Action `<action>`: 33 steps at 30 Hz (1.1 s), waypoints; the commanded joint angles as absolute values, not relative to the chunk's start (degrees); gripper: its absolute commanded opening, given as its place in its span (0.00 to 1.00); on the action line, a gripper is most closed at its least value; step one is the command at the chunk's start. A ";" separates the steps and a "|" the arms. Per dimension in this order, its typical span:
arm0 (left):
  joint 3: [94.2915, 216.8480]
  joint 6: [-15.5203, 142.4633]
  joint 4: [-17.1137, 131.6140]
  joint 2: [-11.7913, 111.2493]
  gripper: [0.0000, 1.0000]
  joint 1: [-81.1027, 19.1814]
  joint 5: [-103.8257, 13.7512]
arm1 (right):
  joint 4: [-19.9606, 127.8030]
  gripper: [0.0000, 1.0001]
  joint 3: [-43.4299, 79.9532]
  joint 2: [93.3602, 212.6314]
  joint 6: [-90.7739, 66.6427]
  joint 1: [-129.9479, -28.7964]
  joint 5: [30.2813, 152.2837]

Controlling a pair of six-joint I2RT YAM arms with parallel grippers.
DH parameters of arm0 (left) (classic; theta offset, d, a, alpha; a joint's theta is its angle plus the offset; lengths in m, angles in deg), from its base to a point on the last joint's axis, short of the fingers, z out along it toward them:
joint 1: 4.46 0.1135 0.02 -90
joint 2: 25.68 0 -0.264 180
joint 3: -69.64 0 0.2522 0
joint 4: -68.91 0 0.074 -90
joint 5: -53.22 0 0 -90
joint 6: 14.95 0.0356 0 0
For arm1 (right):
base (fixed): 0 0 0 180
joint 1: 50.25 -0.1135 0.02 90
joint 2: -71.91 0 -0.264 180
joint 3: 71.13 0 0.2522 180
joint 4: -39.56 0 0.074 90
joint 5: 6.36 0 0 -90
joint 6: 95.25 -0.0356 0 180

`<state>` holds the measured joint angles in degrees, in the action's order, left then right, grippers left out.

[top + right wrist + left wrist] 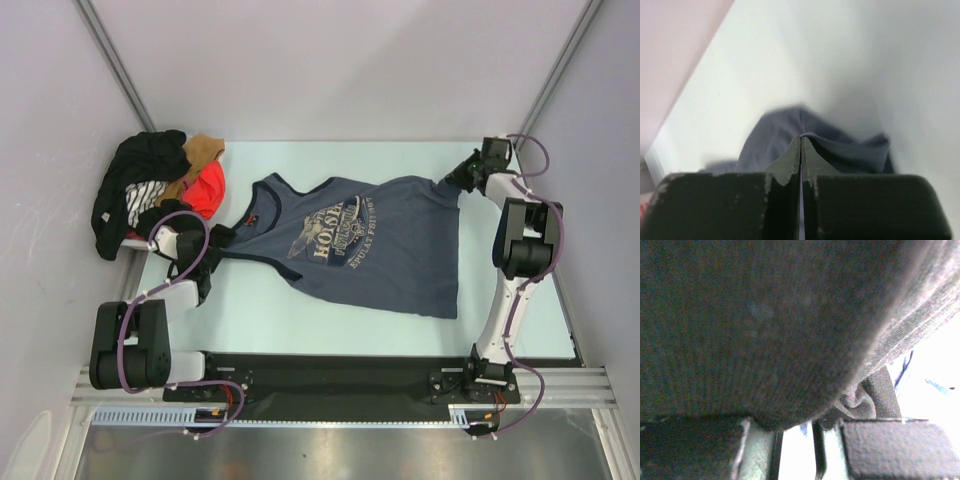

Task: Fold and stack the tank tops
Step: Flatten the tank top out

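A slate blue-grey tank top (380, 250) with a pale chest graphic lies spread on the pale table (300, 315), neck to the left and hem to the right. My left gripper (218, 240) is at its near shoulder strap. In the left wrist view dark fabric (765, 330) drapes over the lens and bunches at the narrowly parted fingertips of the left gripper (797, 422). My right gripper (460, 178) is at the far hem corner. In the right wrist view the right gripper (801, 137) is shut, with blue cloth (770, 135) tented up into its tips.
A heap of clothes sits at the back left corner: black clothes (135, 185), a bright orange-red garment (207, 188) and a tan piece (205, 150). Pale walls close in the table on three sides. A black rail (330, 375) runs along the near edge.
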<state>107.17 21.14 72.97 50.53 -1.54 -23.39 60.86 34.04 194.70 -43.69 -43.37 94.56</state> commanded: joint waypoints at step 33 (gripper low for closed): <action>114.06 30.49 48.91 33.73 1.00 -2.01 -16.12 | 68.86 0.83 -15.80 144.96 -42.35 -43.57 88.74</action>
